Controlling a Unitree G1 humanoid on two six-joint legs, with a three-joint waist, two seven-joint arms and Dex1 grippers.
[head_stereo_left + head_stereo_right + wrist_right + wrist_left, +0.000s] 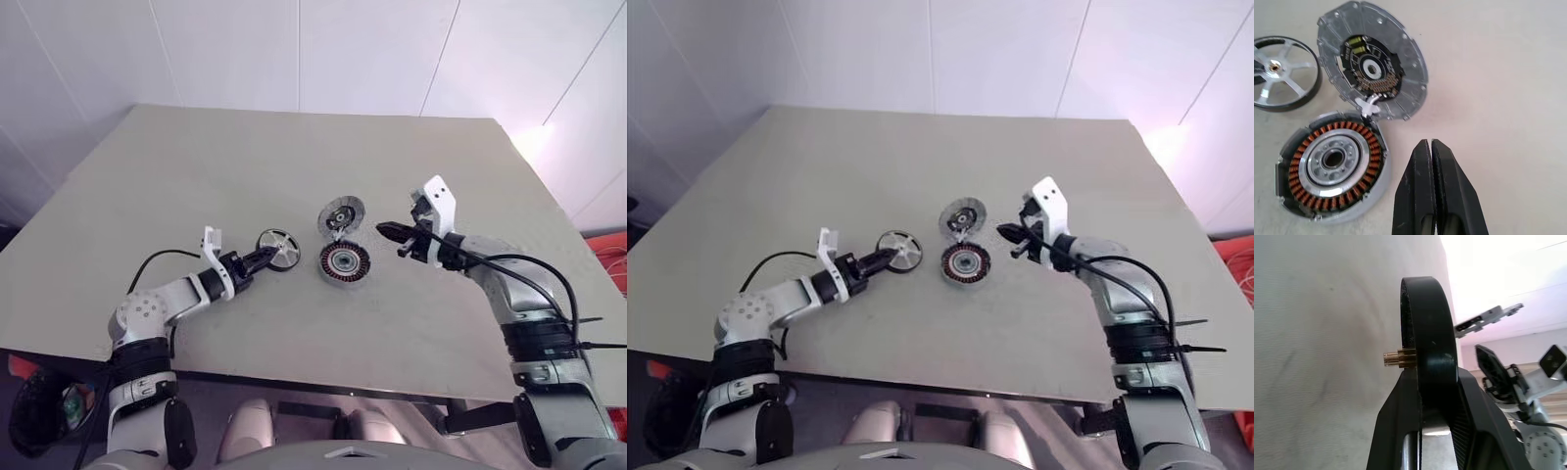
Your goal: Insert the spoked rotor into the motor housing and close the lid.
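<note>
Left gripper (263, 257) clamped on rim of spoked rotor (279, 249), held on edge just left of motor housing (344, 261) | lid (340, 216) hinged open behind housing | right gripper (386, 231) shut, empty, right of housing | surface (294, 157) mid-area; edges well apart, bare room around.
</note>
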